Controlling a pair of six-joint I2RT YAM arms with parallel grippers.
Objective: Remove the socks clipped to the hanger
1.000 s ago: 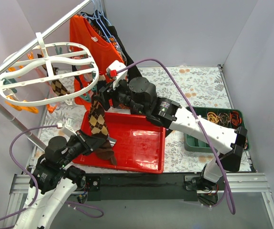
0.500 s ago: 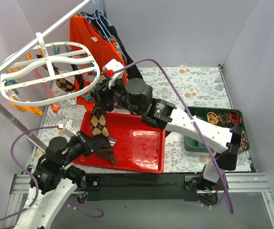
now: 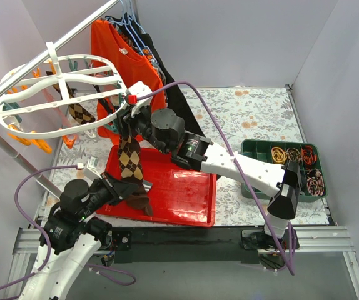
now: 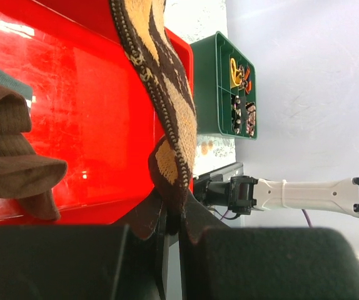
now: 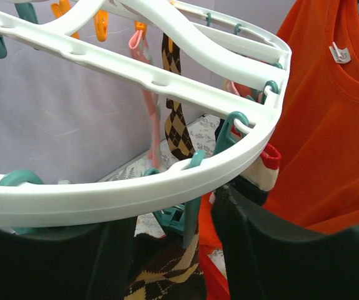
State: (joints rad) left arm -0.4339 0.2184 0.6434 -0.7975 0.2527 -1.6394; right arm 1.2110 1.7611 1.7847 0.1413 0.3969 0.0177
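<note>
The white oval hanger [image 3: 60, 94] hangs at the upper left. A brown argyle sock [image 3: 129, 159] hangs from a teal clip [image 5: 195, 209] on its near rim [image 5: 167, 181]. My right gripper [image 5: 174, 215] is open and up under the rim, one finger on each side of that clip; it also shows in the top view [image 3: 127, 115]. My left gripper [image 4: 173, 225] is shut on the argyle sock [image 4: 167, 112] at its lower end, over the red tray [image 3: 186, 190]. A dark brown sock [image 3: 139, 200] lies in the tray. A second argyle sock [image 5: 178, 125] hangs further back.
An orange shirt [image 3: 114, 53] and a long black garment [image 3: 174, 94] hang on wire hangers behind the right arm. The metal rail [image 3: 17, 81] carries the frame. A green bin [image 3: 286, 162] of small items sits at the right.
My right gripper has moved left to the hanger's rim and now straddles the clip. The hanger has swung slightly. The left gripper still holds the sock's lower end.
</note>
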